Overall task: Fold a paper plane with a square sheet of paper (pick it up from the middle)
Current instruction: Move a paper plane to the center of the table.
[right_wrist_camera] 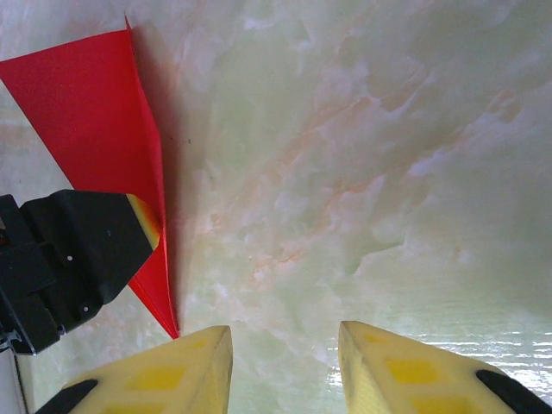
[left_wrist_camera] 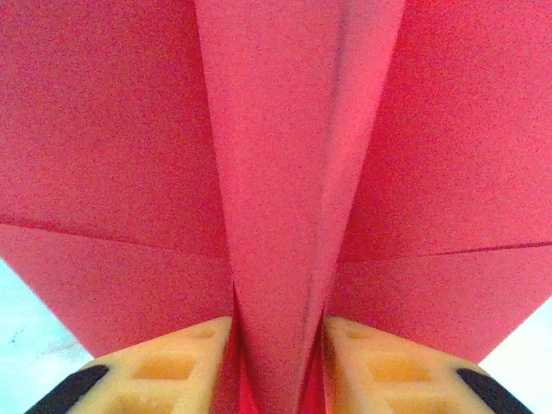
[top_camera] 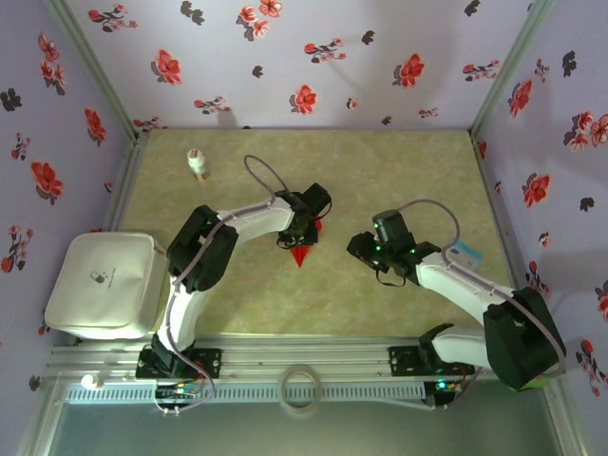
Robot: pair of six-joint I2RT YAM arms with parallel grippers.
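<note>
— Where is the paper plane sitting right now?
— It's staying near the middle of the table, with its point facing the near edge.
— What is your left gripper doing?
— You're holding it open around the plane's centre fold. The yellow fingers are standing apart on both sides and the wings are spreading out above.
— And your right gripper?
— It's hovering just beside the plane, over the marbled surface. Its jaws are standing apart and gripping nothing.

The left claw covers most of the paper plane; the left wrist view's edges crop its wings.
</note>
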